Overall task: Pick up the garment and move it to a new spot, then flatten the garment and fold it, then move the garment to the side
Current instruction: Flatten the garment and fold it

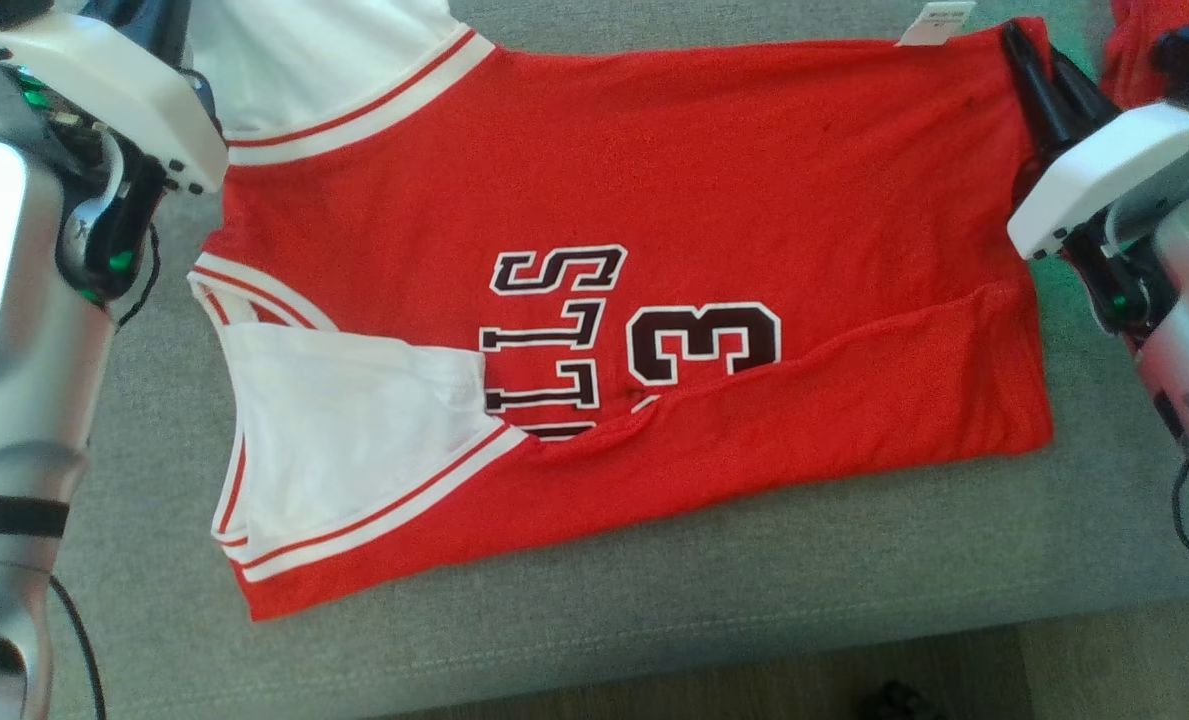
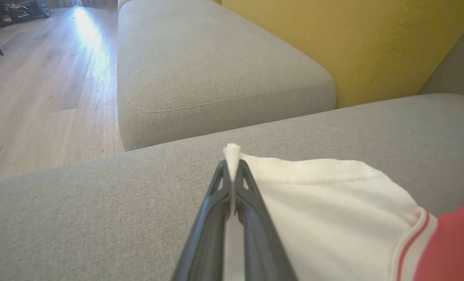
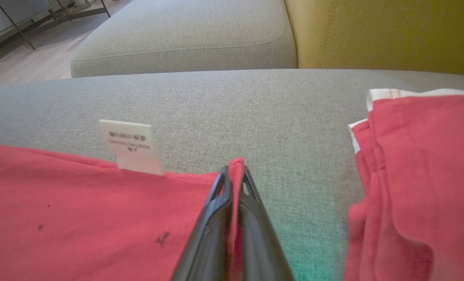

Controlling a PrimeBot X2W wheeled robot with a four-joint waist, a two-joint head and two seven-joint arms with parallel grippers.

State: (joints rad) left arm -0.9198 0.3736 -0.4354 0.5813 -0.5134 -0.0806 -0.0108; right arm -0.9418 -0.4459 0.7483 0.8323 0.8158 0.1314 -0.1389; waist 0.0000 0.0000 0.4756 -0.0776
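Well, we've the garment [image 1: 674, 180] pinched at far corners by L fingers [image 2: 214, 210] and R fingers [image 3: 213, 222]: light, limp, prob. slippery.

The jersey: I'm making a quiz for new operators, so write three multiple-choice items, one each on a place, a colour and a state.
1. Where does the white label leave the jersey? A. far edge, near the right gripper B. near edge C. beside the digit
2. What colour is the digit 3? A. yellow B. dark, outlined white C. green
3. The right gripper is: A. open above the cloth B. shut on the label C. shut on the jersey's red edge
Key: 1 A, the label pokes out at the head view's top; 2 B, dark fill with white border; 3 C, red cloth sits pinched in it.
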